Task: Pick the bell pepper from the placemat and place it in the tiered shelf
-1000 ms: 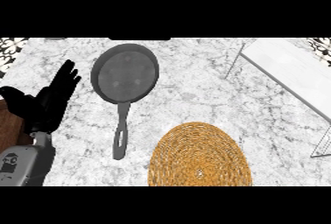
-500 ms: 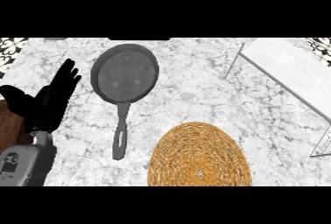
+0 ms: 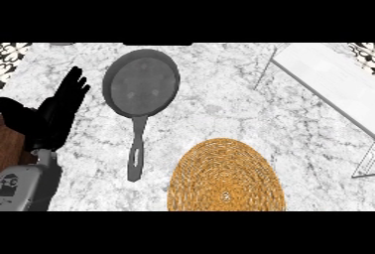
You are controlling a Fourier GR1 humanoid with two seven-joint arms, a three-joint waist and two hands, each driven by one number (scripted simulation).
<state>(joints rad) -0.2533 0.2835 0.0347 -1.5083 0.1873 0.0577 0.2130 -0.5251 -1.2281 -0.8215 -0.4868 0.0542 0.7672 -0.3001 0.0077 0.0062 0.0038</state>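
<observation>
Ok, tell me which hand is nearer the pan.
Left. The left hand rests open just left of the pan; the right hand is not in view.

White marble counter (image 3: 219, 99), grey-veined and smooth. The left hand (image 3: 58, 111) is matt black. Just right of its fingers (image 3: 73, 83), the frying pan (image 3: 141, 82) is dull dark-grey metal. Farther right, the placemat (image 3: 225, 178) is rough golden woven straw. The tiered shelf (image 3: 330, 74) has smooth white board and thin wire.
</observation>
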